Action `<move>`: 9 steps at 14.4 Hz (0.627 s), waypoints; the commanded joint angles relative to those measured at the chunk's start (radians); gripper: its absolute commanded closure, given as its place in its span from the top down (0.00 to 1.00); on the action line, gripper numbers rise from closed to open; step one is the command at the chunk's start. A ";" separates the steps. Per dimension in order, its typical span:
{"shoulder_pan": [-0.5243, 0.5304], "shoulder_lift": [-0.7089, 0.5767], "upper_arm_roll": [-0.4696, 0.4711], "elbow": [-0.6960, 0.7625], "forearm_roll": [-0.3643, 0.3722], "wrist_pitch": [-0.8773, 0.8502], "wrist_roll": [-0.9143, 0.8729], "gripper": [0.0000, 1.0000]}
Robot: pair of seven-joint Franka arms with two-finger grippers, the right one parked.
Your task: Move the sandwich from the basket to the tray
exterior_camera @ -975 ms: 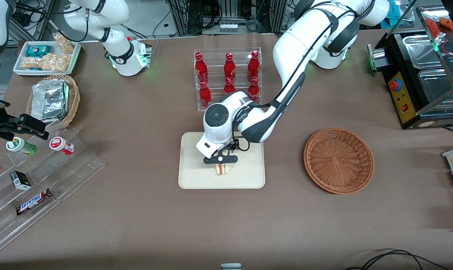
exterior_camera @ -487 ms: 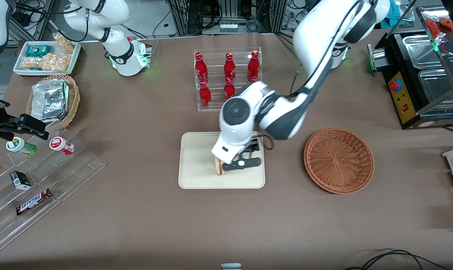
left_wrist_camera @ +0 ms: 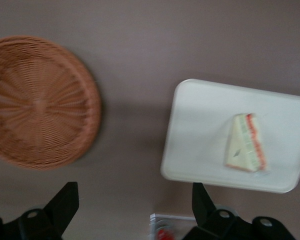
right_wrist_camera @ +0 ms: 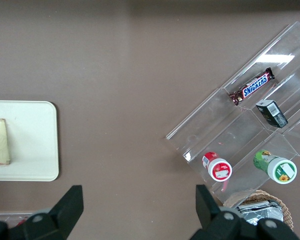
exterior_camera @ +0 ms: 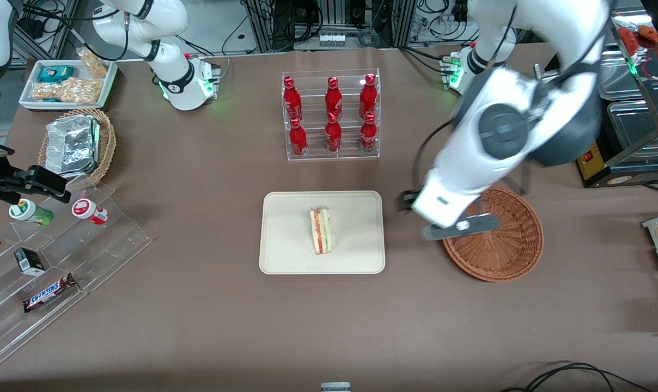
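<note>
The sandwich [exterior_camera: 321, 231] sits on its edge in the middle of the tray [exterior_camera: 285, 256], filling stripes facing up, well apart from the gripper [exterior_camera: 453, 228]. In the front view the gripper hangs above the table between tray and basket [exterior_camera: 511, 256], right over the basket's rim on the tray side, and nothing is between its jaws. The rack of red bottles [exterior_camera: 331, 115] is farther from the camera than the tray. From the left wrist view, the fingers [left_wrist_camera: 63, 202] are spread wide with bare table between them; basket [left_wrist_camera: 37, 100] and tray [left_wrist_camera: 190, 160] flank that gap, and the sandwich [left_wrist_camera: 246, 144] lies flat-looking on the tray.
</note>
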 commanded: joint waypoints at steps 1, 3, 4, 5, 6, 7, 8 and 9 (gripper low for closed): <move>0.143 -0.171 -0.005 -0.169 -0.023 -0.100 0.210 1.00; 0.229 -0.204 -0.005 -0.175 -0.022 -0.174 0.303 1.00; 0.261 -0.218 -0.005 -0.175 -0.017 -0.220 0.324 1.00; 0.289 -0.240 -0.003 -0.178 -0.005 -0.254 0.328 1.00; 0.312 -0.257 -0.003 -0.178 -0.003 -0.263 0.329 1.00; 0.337 -0.280 -0.003 -0.181 -0.002 -0.280 0.331 1.00; 0.354 -0.301 -0.003 -0.195 0.001 -0.289 0.331 1.00; 0.372 -0.318 -0.003 -0.210 0.006 -0.289 0.331 1.00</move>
